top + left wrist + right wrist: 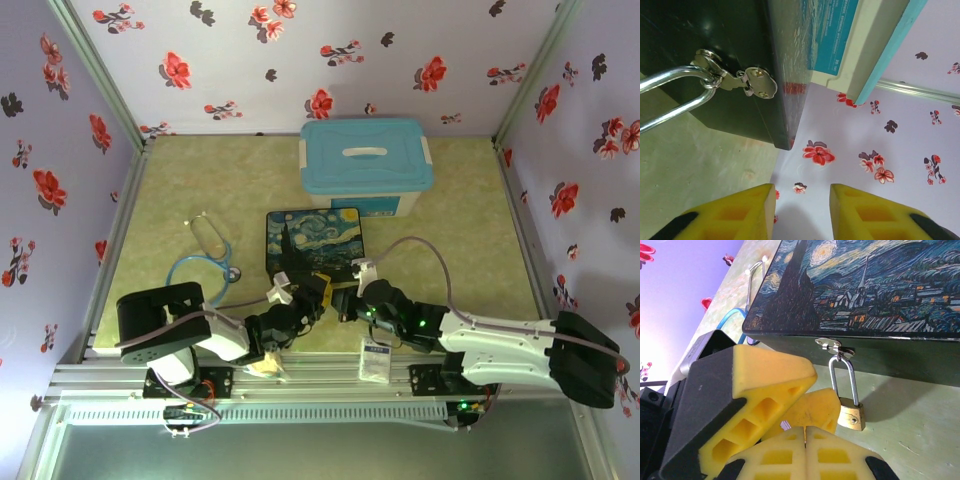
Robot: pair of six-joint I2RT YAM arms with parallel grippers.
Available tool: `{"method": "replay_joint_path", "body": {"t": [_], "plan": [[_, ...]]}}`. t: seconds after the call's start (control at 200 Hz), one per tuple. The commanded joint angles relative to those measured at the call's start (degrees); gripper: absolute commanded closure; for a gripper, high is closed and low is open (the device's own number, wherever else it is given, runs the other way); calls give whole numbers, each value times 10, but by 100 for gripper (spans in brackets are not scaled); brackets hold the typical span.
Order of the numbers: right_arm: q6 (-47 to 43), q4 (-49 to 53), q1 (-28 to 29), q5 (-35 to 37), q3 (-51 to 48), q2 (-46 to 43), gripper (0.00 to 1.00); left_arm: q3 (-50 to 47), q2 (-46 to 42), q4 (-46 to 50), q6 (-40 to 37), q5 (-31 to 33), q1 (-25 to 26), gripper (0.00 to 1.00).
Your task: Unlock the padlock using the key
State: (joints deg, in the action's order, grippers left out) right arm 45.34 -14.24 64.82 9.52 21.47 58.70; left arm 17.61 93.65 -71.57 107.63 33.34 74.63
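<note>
The right end effector (805, 440) is nearest, and its yellow pads are pressed flat together. A small pale sliver shows just above them. It may be the key, but it is too small to tell, so I cannot say the key is in this grip. The left end effector (802, 210) has its fingers spread with nothing between them. In the right wrist view it stands just to the left of the padlock (852, 415).

The padlock is closed. Its shackle goes through the hasp (834, 346) on the near wall of the box (865, 290), and its brass body hangs low, at or just above the surface (910, 425). Farther back are a stethoscope (205, 255) and a bin (365, 160) with a blue lid.

I judge the step to be the approach, before the key goes in. The keyhole shows on the end of the brass body turned to the right wrist camera. The next move calls for the left fingers to close at the right fingertips and take the key as the right ones open. Then the left side must line up the key very exactly, because the lock swings freely.
</note>
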Motion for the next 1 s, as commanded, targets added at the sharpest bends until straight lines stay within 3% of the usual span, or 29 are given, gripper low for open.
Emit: {"method": "replay_joint_path", "body": {"t": [0.0, 0.285, 0.405, 0.47, 0.49, 0.525, 0.605, 0.69, 0.835, 0.995], "plan": [[-14, 7, 4, 21, 2, -17, 100, -1, 4, -8, -10, 2, -2, 68], [-14, 8, 3, 21, -1, -18, 100, -1, 10, -7, -7, 2, -4, 86], [-15, 9, 3, 22, -2, -22, 100, -2, 9, -6, -16, 3, -4, 100], [-12, 14, 3, 20, -2, -27, 100, -2, 8, -5, -20, 2, -5, 100], [-12, 15, 1, 15, -2, -30, 96, -1, 8, -5, -23, 2, -7, 100], [-18, 17, -6, -5, -2, -38, 81, -9, 6, -5, -30, 1, -7, 100], [-22, 20, -43, -82, -6, -70, 26, -20, -15, 6, -70, -4, -15, 100], [-19, 10, -106, -187, -16, -110, 2, -16, -57, 59, -116, -33, -35, 100], [-3, -53, -186, -324, -38, -148, 1, 14, -128, 181, -195, -109, -81, 100], [30, -157, -228, -417, -46, -120, 7, 34, -169, 199, -307, -199, -123, 100]]}}
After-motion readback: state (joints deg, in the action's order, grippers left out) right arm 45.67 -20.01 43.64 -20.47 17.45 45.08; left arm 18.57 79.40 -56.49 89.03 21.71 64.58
